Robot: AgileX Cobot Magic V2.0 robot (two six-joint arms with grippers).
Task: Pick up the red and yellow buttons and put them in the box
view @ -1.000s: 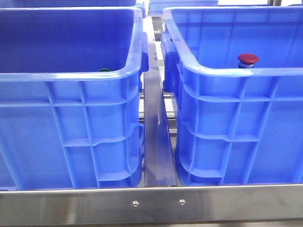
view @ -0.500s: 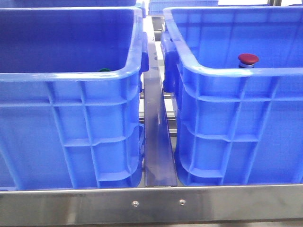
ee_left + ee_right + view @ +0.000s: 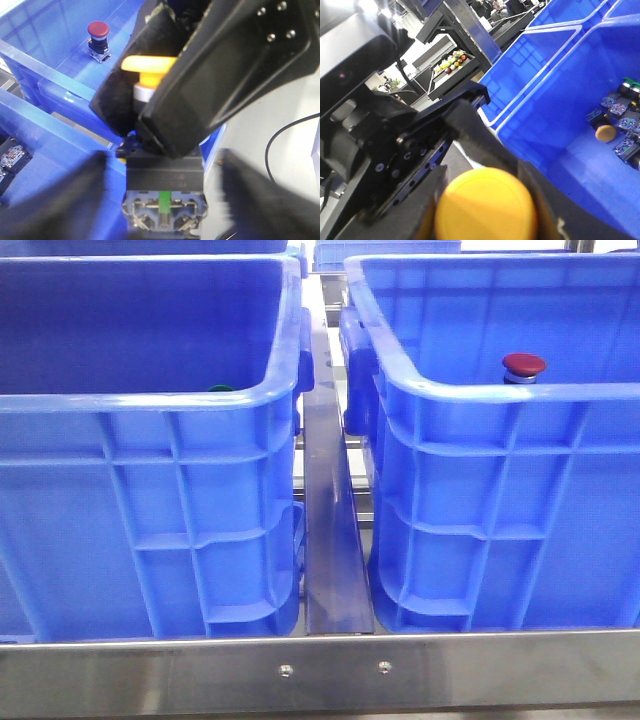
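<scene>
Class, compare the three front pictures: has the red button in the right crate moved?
No. The red button sits at the same spot just behind the right crate's near rim.

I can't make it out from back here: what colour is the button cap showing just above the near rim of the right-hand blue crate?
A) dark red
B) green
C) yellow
A: the front view shows the red button inside the right crate, its cap dark red.

No visible change across the front view: red button [image 3: 524, 366] sits at the same spot in the right blue crate [image 3: 500, 400], green cap [image 3: 221, 388] likewise in the left crate [image 3: 150, 405].
</scene>
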